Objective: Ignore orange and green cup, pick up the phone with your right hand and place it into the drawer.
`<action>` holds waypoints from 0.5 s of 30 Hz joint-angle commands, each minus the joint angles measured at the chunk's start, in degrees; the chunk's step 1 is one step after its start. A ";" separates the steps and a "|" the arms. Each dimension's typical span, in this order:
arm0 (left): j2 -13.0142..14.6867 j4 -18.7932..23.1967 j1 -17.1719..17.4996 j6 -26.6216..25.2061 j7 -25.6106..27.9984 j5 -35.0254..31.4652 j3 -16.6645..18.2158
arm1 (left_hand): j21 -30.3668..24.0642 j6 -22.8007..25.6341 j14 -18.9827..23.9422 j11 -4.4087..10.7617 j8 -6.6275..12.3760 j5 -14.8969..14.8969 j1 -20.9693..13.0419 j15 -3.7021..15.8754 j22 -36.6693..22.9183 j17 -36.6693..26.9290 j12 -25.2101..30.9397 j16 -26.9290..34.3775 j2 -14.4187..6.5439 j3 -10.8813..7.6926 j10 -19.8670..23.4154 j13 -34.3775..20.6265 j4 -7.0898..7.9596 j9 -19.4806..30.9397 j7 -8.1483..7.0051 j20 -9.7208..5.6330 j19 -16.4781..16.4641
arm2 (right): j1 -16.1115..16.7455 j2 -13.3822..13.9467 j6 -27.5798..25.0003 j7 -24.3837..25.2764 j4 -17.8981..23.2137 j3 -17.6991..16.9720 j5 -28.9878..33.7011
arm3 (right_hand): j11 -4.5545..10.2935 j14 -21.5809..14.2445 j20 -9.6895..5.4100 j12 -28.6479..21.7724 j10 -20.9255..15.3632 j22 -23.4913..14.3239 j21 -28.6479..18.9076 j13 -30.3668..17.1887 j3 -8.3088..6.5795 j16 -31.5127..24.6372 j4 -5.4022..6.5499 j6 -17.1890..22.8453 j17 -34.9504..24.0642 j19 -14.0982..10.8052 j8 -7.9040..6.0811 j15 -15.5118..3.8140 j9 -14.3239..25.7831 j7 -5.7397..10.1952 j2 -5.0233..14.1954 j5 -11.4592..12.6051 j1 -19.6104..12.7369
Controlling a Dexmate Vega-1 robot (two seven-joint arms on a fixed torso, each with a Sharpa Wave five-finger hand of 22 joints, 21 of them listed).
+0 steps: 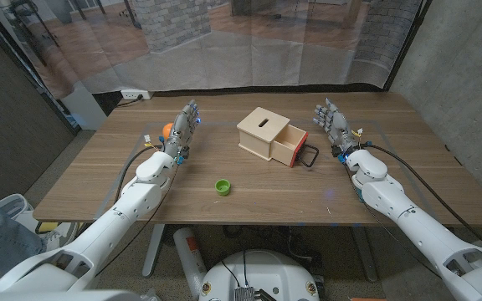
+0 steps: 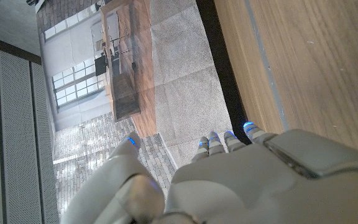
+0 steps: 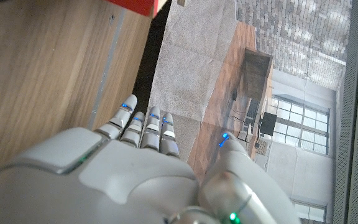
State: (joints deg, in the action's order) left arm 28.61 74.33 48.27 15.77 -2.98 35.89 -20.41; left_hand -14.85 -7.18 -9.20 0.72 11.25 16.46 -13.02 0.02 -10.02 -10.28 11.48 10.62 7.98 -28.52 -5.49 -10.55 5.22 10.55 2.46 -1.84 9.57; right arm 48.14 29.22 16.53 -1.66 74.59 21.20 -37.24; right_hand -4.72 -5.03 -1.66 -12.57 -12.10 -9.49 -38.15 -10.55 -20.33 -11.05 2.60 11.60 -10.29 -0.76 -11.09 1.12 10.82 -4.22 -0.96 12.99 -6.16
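Table (image 1: pixel 249 205): carrying everything in play, with both arms reaching in over its near edge.
Box (image 1: pixel 263 131): sitting mid-table between the two hands, slot side up.
Drawer (image 1: pixel 289 147): standing pulled out toward the robot's right, its red front and black handle (image 1: pixel 310 156) facing the right hand, so the cavity is probably already waiting to receive something.
Right hand (image 1: pixel 333 125): held level, pointing forward, just beside the handle, fingers apart and holding nothing; it is waiting within easy reach of the drawer.
Left hand (image 1: pixel 184 127): held level, pointing forward, well to the other side of the box, fingers apart, gripping nothing; the task is giving it no job.
Cup (image 1: pixel 222 187): green, sitting alone near the front edge, apart from both hands, a distractor being left alone.
Orange (image 1: pixel 166 130): peeking out from behind the left hand, likewise being ignored.
Phone: I cannot tell where it is lying; possibly the right hand is hiding it, so the pick-up is not yet under way.
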 commanded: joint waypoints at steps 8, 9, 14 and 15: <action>-5.38 -0.73 1.37 -3.01 -4.18 -5.29 7.36 | -0.17 -0.26 -0.28 0.19 0.24 0.42 -0.57 0.10 -0.26 -0.17 0.43 0.24 -0.23 -0.09 -0.26 -0.14 -0.02 0.15 -0.15 -3.72 2.31 | 1.60 0.72 0.93 2.06 2.23 -1.13 0.71 | 0.23 -0.45 -2.65 -0.18 -0.46 -0.17 0.15 -0.09 -0.41 -0.33 -0.21 0.49 -0.17 -0.29 -0.23 0.10 0.20 0.23 0.10 0.28 -0.71; -5.54 -0.63 1.44 -3.20 -4.29 -5.49 7.60 | -0.14 -0.26 -0.27 0.17 0.24 0.44 -0.57 0.09 -0.26 -0.17 0.42 0.24 -0.24 -0.07 -0.26 -0.14 -0.03 0.15 -0.15 -3.70 2.33 | 1.69 0.76 1.07 2.15 2.38 -1.14 0.83 | 0.19 -0.47 -2.66 -0.20 -0.54 -0.17 0.20 -0.09 -0.42 -0.32 -0.24 0.48 -0.17 -0.32 -0.23 0.06 0.19 0.25 0.12 0.28 -0.76; -6.06 -0.10 1.70 -3.97 -4.83 -6.46 8.60 | -0.03 -0.21 -0.24 0.10 0.24 0.52 -0.57 0.07 -0.27 -0.18 0.38 0.25 -0.28 0.00 -0.32 -0.14 -0.04 0.15 -0.25 -3.62 2.38 | 2.32 0.97 1.61 2.69 3.51 -1.25 1.28 | 0.22 -0.57 -2.61 -0.21 -0.64 -0.17 0.41 -0.09 -0.47 -0.32 -0.39 0.52 -0.15 -0.36 -0.23 -0.02 0.17 0.34 0.20 0.27 -0.94; -6.13 0.02 1.75 -4.06 -4.85 -6.70 8.75 | -0.02 -0.21 -0.24 0.06 0.23 0.53 -0.57 0.08 -0.27 -0.18 0.38 0.25 -0.29 0.01 -0.33 -0.14 -0.04 0.15 -0.21 -3.61 2.39 | 2.45 1.02 1.70 2.67 3.72 -1.28 1.27 | 0.21 -0.60 -2.61 -0.20 -0.63 -0.17 0.45 -0.09 -0.47 -0.32 -0.42 0.52 -0.15 -0.37 -0.22 -0.01 0.17 0.36 0.20 0.26 -0.97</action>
State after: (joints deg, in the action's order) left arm 24.67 73.59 49.29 13.21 -6.33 31.58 -15.01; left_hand -14.84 -7.18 -9.20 0.72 11.25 16.75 -13.01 0.02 -10.02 -10.28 11.48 10.62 7.98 -28.52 -5.49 -10.55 5.22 10.54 2.46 -1.84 9.57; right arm 49.38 29.81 16.67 -0.20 76.47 20.37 -36.84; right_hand -4.45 -5.03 -1.66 -12.57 -12.37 -9.48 -37.92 -10.54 -20.56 -11.05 2.37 11.80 -10.28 -0.76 -11.09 1.12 10.81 -3.98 -0.74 12.99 -6.38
